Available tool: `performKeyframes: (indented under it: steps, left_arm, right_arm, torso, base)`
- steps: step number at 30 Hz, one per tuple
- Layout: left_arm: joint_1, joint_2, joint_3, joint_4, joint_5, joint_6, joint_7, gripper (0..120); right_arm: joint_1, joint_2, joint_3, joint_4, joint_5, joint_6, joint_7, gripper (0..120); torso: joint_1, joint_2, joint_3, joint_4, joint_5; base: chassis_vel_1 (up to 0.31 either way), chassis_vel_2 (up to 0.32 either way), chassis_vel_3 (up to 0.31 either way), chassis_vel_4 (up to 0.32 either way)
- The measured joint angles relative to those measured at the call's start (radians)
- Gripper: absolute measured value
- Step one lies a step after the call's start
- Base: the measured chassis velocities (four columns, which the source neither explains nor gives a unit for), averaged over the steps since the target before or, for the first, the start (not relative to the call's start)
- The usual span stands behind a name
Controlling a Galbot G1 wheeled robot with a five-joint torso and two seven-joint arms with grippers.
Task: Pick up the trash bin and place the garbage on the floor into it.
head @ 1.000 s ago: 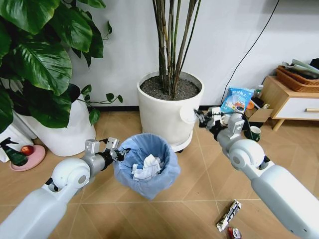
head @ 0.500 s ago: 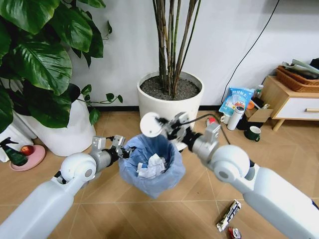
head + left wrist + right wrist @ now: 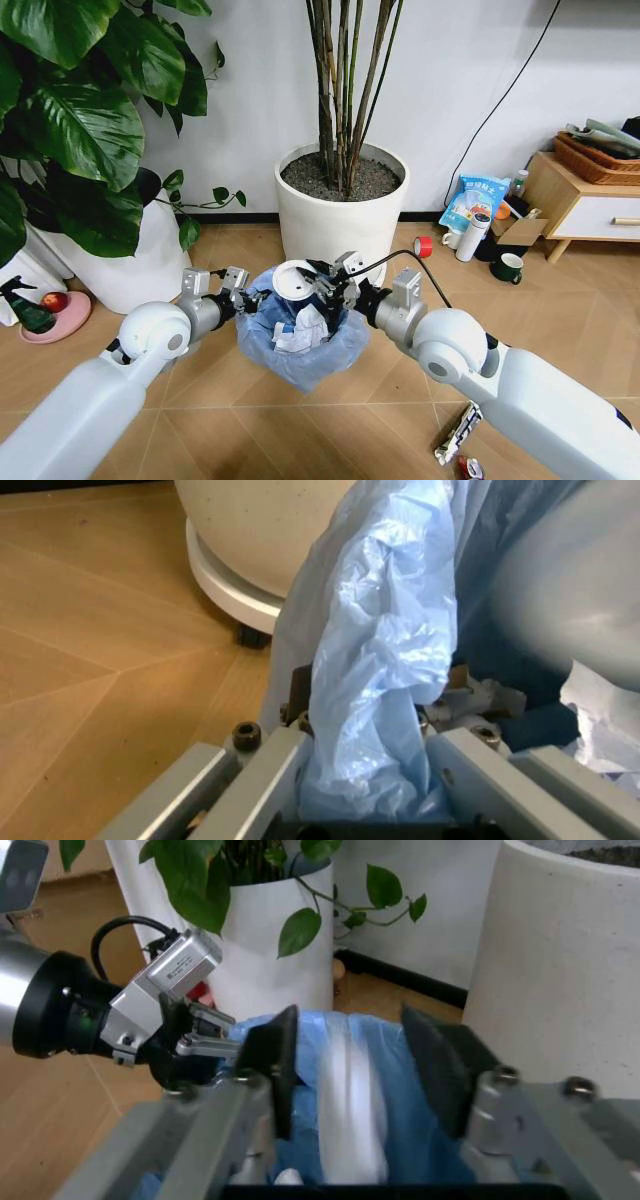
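Holding the trash bin (image 3: 300,335) up off the floor (image 3: 400,375), your left gripper (image 3: 243,296) has its jaws clenched on the blue bag folded over the rim; the left wrist view shows the crinkled plastic (image 3: 385,675) pinched between the two fingers. Your right gripper (image 3: 322,285) sits directly above the bin's mouth with a white lid (image 3: 294,281) at its tip. From the right wrist view the pads (image 3: 272,1057) stand apart with a blurred white shape (image 3: 350,1102) between them, so you cannot tell whether the lid is gripped or let go. Inside the bin you can see crumpled white paper (image 3: 302,332). On the floor near your right arm lie a long silvery wrapper (image 3: 459,432) and, just beside it, a small red wrapper (image 3: 468,468). Behind the bin stands the large white plant pot (image 3: 340,215), and further right a red tape roll (image 3: 423,246) and a dark green mug (image 3: 511,267) rest on the floor.
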Motion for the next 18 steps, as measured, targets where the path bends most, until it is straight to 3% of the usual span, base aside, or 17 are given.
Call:
performKeyframes:
  steps: [7, 11, 15, 18]
  left_arm:
    - [0.006, -0.001, -0.002, -0.008, 0.000, 0.000, -0.001, 1]
    - [0.015, 0.002, -0.012, -0.012, 0.004, 0.000, -0.002, 1]
    - [0.026, -0.004, -0.020, -0.012, 0.017, -0.001, -0.001, 1]
    - [0.036, -0.009, -0.027, -0.014, 0.026, -0.002, -0.001, 1]
  right_arm:
    - [-0.005, 0.007, -0.004, -0.015, -0.004, 0.000, 0.002, 63]
    - [-0.013, 0.014, 0.019, -0.013, 0.000, 0.000, 0.040, 84]
    - [-0.041, 0.004, 0.070, 0.014, 0.010, -0.001, 0.089, 97]
    - [-0.069, -0.008, 0.116, 0.028, 0.021, -0.003, 0.135, 100]
  torso:
    - [0.000, 0.000, 0.000, 0.0000, 0.0000]
    - [0.000, 0.000, 0.000, 0.0001, 0.0000]
    - [0.000, 0.000, 0.000, 0.0002, 0.0000]
    - [0.000, 0.000, 0.000, -0.0001, 0.0000]
  base:
    - [0.000, 0.000, 0.000, 0.000]
    - [0.000, 0.000, 0.000, 0.000]
    - [0.000, 0.000, 0.000, 0.000]
    - [0.000, 0.000, 0.000, 0.000]
